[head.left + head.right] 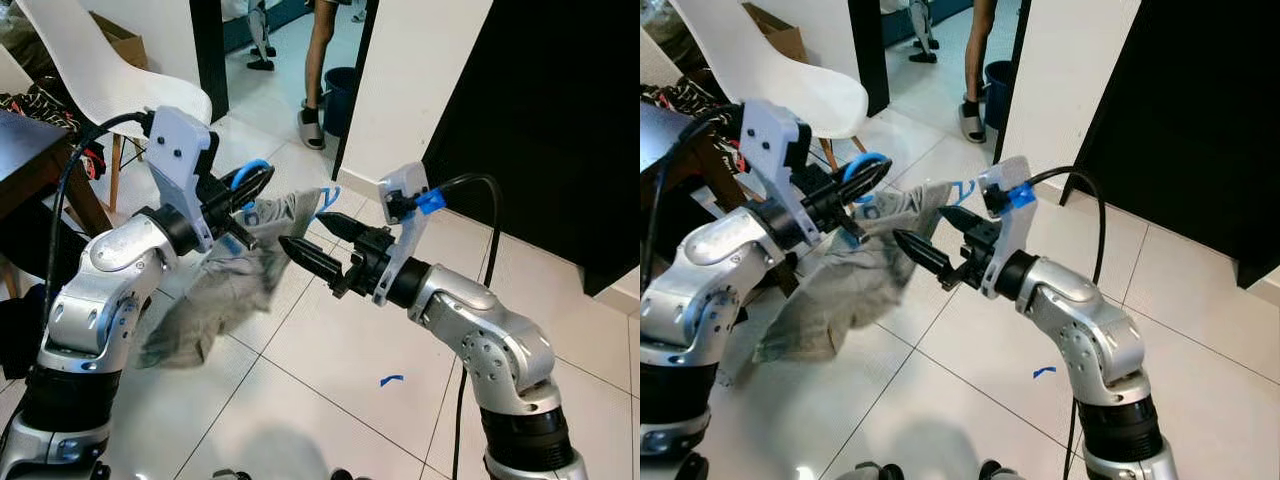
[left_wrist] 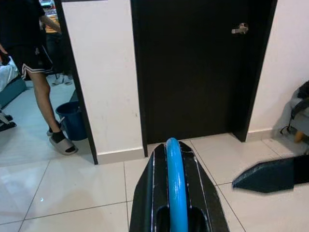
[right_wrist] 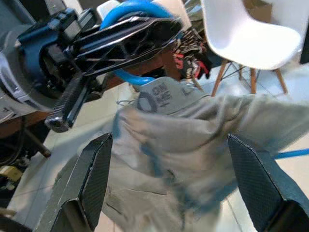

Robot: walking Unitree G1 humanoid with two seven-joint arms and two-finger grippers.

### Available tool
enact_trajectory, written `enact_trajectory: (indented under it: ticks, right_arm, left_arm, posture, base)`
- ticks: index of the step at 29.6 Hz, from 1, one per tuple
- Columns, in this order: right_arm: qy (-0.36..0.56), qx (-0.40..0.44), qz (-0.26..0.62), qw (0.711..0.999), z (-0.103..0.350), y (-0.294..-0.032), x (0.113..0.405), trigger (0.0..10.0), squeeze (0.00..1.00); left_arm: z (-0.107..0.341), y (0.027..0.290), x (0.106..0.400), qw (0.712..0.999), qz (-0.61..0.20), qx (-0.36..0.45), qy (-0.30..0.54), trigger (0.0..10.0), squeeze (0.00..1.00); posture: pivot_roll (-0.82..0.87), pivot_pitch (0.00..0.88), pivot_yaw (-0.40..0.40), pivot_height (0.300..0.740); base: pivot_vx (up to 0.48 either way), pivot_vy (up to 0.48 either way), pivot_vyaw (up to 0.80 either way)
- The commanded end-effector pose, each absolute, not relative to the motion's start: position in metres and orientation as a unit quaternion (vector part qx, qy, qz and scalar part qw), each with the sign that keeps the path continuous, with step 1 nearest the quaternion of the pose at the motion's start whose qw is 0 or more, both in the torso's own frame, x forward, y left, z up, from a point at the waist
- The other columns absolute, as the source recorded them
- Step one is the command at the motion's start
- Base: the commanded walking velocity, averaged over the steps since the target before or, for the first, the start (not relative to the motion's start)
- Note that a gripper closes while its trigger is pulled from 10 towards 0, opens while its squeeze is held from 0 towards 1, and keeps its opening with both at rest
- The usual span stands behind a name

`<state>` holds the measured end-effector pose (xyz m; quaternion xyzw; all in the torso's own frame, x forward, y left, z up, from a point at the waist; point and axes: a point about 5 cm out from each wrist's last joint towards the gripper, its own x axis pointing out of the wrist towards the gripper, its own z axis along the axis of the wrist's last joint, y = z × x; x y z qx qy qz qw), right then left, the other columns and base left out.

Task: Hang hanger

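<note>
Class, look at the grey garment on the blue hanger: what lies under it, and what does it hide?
Under the grey garment lies white tiled floor. The left gripper clamps the blue hanger hook above; the cloth covers most of the hanger's frame.

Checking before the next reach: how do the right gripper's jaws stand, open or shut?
Open. The right gripper has its jaws spread wide with nothing between them, aimed at the grey shirt that hangs from the blue hanger in the left gripper.

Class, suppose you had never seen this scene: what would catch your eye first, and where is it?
First, the blue hanger, its hook clamped in the left gripper, with a grey garment drooping from it toward the tiled floor. Next, the right gripper, fingers spread, facing that garment. Behind, a white chair stands.
</note>
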<state>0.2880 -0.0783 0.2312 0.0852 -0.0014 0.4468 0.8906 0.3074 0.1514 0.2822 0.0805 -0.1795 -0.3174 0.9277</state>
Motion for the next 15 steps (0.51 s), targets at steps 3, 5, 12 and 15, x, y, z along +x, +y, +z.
enact_trajectory:
  ticks: [3, 5, 12, 15]
  right_arm:
    - [0.002, 0.091, 0.419, 0.903, 0.226, -0.08, 0.291, 10.0, 0.0]
    - [0.002, 0.091, 0.419, 0.903, 0.226, -0.08, 0.291, 10.0, 0.0]
    - [-0.007, 0.111, 0.377, 0.92, 0.233, -0.089, 0.296, 10.0, 0.0]
    - [-0.006, 0.101, 0.366, 0.925, 0.232, -0.09, 0.296, 10.0, 0.0]
  left_arm:
    - [0.285, 0.148, 0.301, 0.918, -0.337, 0.087, -0.19, 10.0, 0.0]
    - [0.285, 0.148, 0.301, 0.918, -0.337, 0.087, -0.19, 10.0, 0.0]
    - [0.301, 0.147, 0.3, 0.91, -0.343, 0.062, -0.226, 10.0, 0.0]
    - [0.304, 0.145, 0.296, 0.902, -0.358, 0.048, -0.235, 10.0, 0.0]
  posture:
    - [0.09, 0.171, -0.08, 0.74]
    - [0.09, 0.171, -0.08, 0.74]
    - [0.08, 0.189, -0.07, 0.74]
    - [0.08, 0.187, -0.066, 0.74]
  base:
    - [0.0, 0.0, 0.0]
    - [0.0, 0.0, 0.0]
    - [0.0, 0.0, 0.0]
    - [0.0, 0.0, 0.0]
